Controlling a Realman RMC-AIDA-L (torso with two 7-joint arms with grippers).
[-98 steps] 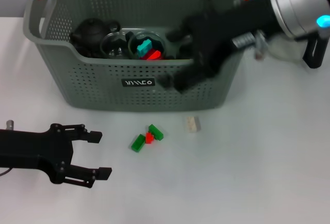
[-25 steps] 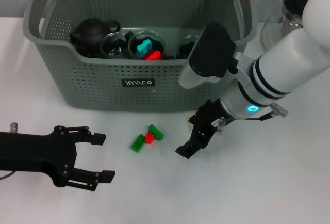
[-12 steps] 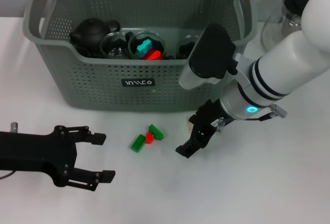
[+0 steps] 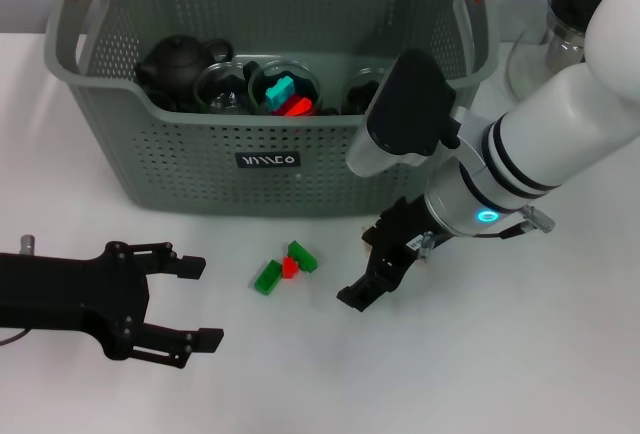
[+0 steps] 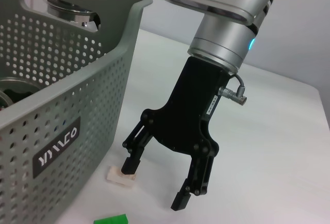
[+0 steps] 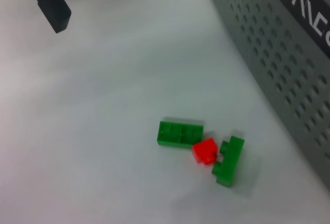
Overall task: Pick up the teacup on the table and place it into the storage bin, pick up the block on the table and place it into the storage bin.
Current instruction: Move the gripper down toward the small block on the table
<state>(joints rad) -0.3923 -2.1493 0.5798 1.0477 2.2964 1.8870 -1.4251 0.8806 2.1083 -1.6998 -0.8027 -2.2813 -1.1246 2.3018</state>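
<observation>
The grey-green storage bin [image 4: 200,169] stands at the back and holds a black teapot [image 4: 180,59] and glass teacups [image 4: 222,89]; one cup carries teal and red blocks [image 4: 285,94]. On the table in front lie two green blocks joined by a red one [image 4: 286,266], also in the right wrist view [image 6: 204,150]. My right gripper [image 4: 362,267] is low over the table, open. In the left wrist view one fingertip [image 5: 129,166] rests at a small beige block [image 5: 118,176]. My left gripper [image 4: 190,302] lies open at the front left.
A glass vessel with a black lid [image 4: 568,24] stands at the back right behind my right arm. The bin's wall [image 6: 289,53] runs close beside the green and red blocks.
My right gripper came from over the bin down to the table in front of it. In the last second it edged slightly left. The left arm has barely moved.
</observation>
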